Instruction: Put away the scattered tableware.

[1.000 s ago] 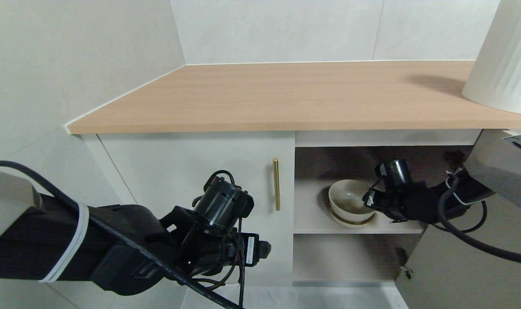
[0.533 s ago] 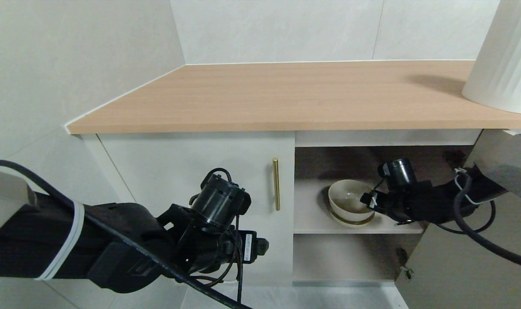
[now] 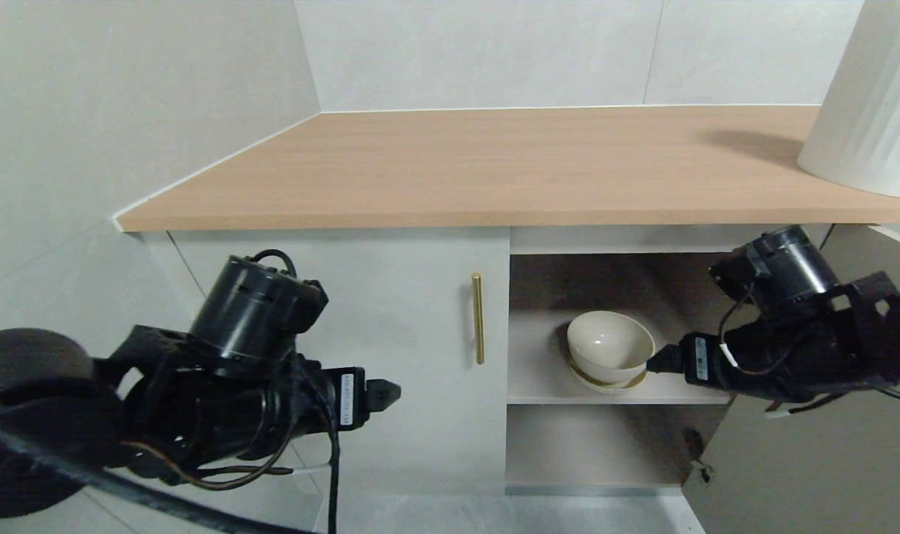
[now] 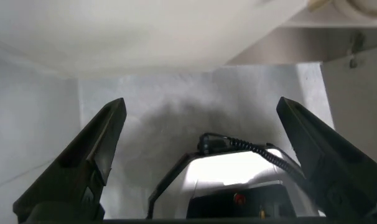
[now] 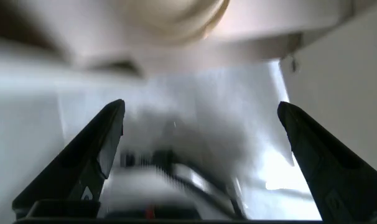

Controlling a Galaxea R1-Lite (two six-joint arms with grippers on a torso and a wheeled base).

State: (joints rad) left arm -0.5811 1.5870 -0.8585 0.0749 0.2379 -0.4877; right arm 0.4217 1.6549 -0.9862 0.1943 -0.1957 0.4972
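A cream bowl (image 3: 609, 345) sits in a shallow gold-rimmed plate (image 3: 605, 383) on the upper shelf (image 3: 539, 378) of the open cabinet bay. My right gripper (image 3: 659, 359) hovers just right of the bowl at the shelf's front, outside the cabinet. In the right wrist view it (image 5: 201, 107) is open and empty, with the bowl (image 5: 176, 15) blurred beyond its fingers. My left gripper (image 3: 381, 393) hangs in front of the closed left door. It (image 4: 201, 106) is open too, with floor and a white part of my body with a cable between its fingers.
The closed left door carries a brass handle (image 3: 477, 317). The right door (image 3: 783, 467) stands swung open at the lower right. A wooden countertop (image 3: 494, 170) runs above, with a white ribbed container (image 3: 869, 104) at its right end. A lower shelf (image 3: 590, 445) lies beneath.
My right arm has drawn back out of the cabinet, rightward and up, away from the bowl. My left arm has shifted left and up. The bowl stays on the plate.
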